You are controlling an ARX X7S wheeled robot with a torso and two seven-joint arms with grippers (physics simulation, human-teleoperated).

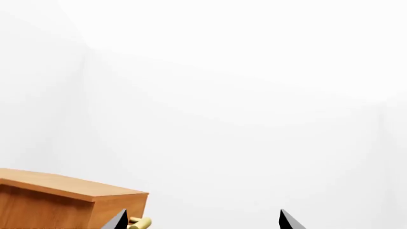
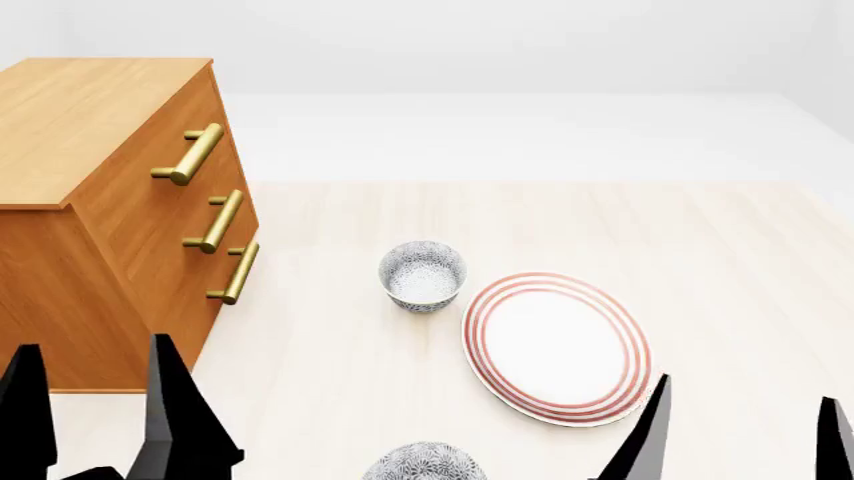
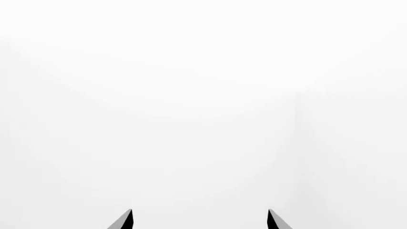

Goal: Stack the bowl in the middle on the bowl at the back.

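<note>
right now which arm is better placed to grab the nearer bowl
Right, narrowly. The nearer bowl lies about midway between both, but the left fingers sit close beside the cabinet, while the right fingers have only the flat plate nearby.

Cabinet left, plate right of bowl

A pale, light-wood tabletop fills most of the head view, its grain faint and running across. At its left edge stands a warm orange-brown wooden drawer cabinet, its front carrying three brass bar handles one below the other. Beyond the table's far edge lies a white floor, meeting plain white walls. The light is even and soft, with only weak shadows. In the left wrist view the cabinet's top corner shows against bare white walls.
</note>
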